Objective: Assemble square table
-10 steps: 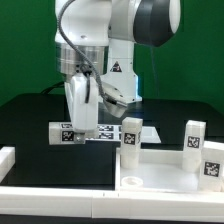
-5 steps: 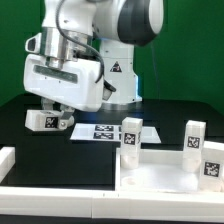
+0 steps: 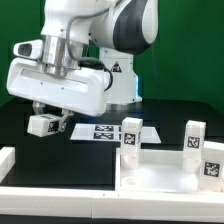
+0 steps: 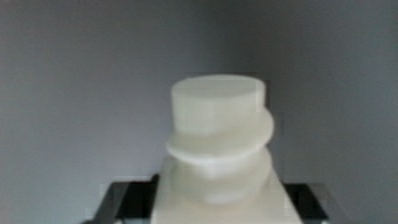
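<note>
My gripper (image 3: 47,113) is shut on a white table leg (image 3: 45,125), which hangs lying sideways above the black table at the exterior view's left, its tag facing the camera. In the wrist view the leg (image 4: 217,140) sticks out between my dark fingers (image 4: 135,200), round peg end away from the camera. The square table top (image 3: 160,170) lies at the front right with its raised rim up. Three tagged legs stand on it: one (image 3: 131,134) at its left corner, two (image 3: 192,135) (image 3: 211,162) at the right.
The marker board (image 3: 104,131) lies flat on the black table behind the table top. A long white rail (image 3: 60,190) runs along the front edge, with a raised end (image 3: 5,157) at the left. The arm's bulky white body (image 3: 70,80) hangs over the left half.
The arm has swung toward the exterior view's left and tilted over, carrying the leg from beside the marker board to further left, still lying sideways.
</note>
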